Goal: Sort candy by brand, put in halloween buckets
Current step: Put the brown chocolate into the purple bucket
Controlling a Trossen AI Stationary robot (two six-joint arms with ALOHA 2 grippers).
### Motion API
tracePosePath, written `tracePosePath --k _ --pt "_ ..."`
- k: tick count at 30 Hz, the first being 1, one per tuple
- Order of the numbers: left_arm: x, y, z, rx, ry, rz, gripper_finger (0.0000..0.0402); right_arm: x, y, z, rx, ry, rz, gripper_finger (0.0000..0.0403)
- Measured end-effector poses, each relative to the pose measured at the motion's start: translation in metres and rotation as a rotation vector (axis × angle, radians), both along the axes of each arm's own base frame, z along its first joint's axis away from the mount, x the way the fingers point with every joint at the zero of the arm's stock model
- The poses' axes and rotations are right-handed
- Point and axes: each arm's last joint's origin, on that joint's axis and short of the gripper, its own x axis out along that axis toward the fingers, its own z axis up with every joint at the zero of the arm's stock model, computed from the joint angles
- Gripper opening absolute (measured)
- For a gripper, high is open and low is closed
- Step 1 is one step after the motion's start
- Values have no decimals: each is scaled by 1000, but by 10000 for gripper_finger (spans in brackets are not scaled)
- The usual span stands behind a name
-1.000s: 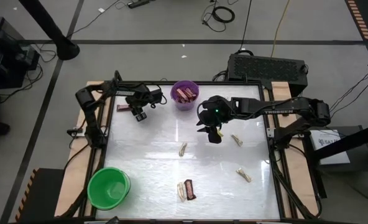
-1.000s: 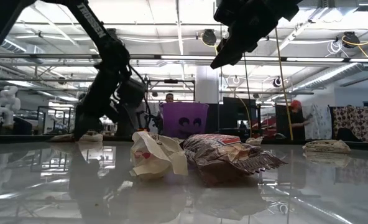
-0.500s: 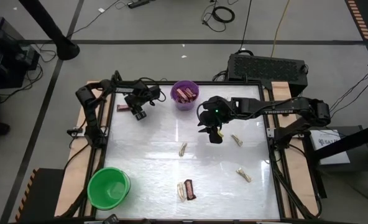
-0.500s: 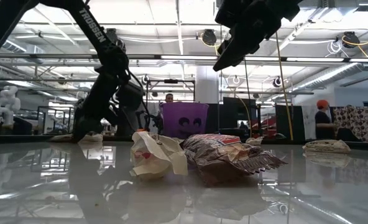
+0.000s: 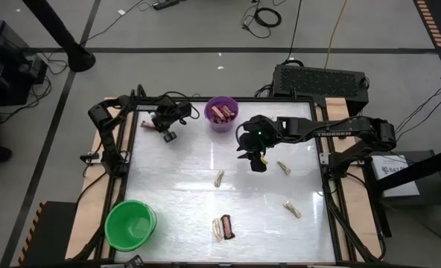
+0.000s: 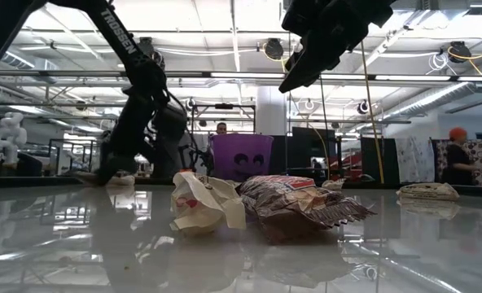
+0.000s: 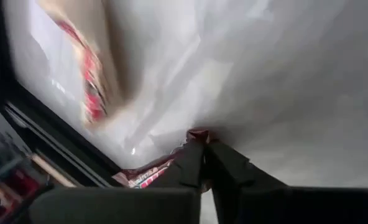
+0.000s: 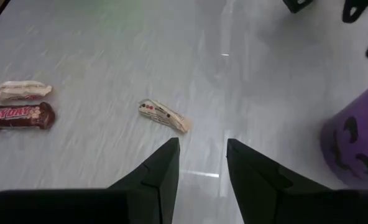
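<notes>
My left gripper is at the table's far left, low over the surface, shut on a dark maroon candy bar. Another maroon bar lies near the front middle. My right gripper hangs open and empty above the table's middle, right of the purple bucket, which holds maroon bars. In its wrist view I see a cream candy and a maroon bar with a cream piece beside it. The green bucket stands at the near left. My left gripper pinches one end of the maroon bar's wrapper between its two fingertips. The rest of the bar runs off beside one finger, which covers part of it. I cannot tell whether the bar is clear of the table.
Cream candies lie at the middle, right and near right. A cream piece and a maroon bar lie together near the front, close to the low camera. A person is in the room beyond.
My left gripper has closed.
</notes>
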Motion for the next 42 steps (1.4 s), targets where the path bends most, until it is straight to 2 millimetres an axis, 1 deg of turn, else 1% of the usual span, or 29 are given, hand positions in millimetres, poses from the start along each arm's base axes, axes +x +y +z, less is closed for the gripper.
tracePosePath --k 3,7,10,14,17,19,22,24,27,29,31,34,38,42 --pt "1 -5 12 20 -33 -15 5 0 0 0 1 0 -1 128" --pt "3 -15 38 14 -176 -23 9 -1 0 -1 9 14 -8 128" --pt "7 -28 62 3 -341 -37 10 -3 0 -3 20 51 -14 128" --pt "13 -50 98 4 -608 -110 10 -5 1 -5 38 81 -29 128" --pt "19 -64 123 44 -808 -164 10 -7 1 -6 59 100 -50 128" --pt "25 -73 136 93 -919 -191 10 -7 1 -9 71 106 -63 128" --pt "39 -84 147 148 -1042 -261 11 -9 1 -21 84 113 -87 128" --pt "49 -90 152 177 -1119 -320 11 -11 1 -33 95 110 -101 128" --pt "67 -94 154 222 -1215 -393 11 -16 4 -52 128 111 -137 128" --pt "76 -93 151 256 -1237 -414 11 -18 10 -62 118 102 -156 128" --pt "85 -88 148 297 -1265 -429 11 -17 21 -67 114 68 -130 128" --pt "95 -77 143 339 -1302 -445 11 -13 42 -66 123 -1 -62 128" --pt "105 -61 138 359 -1395 -440 11 -11 81 -61 121 -82 68 128" --pt "110 -46 121 303 -1399 -384 11 -17 119 -58 54 -128 131 128"
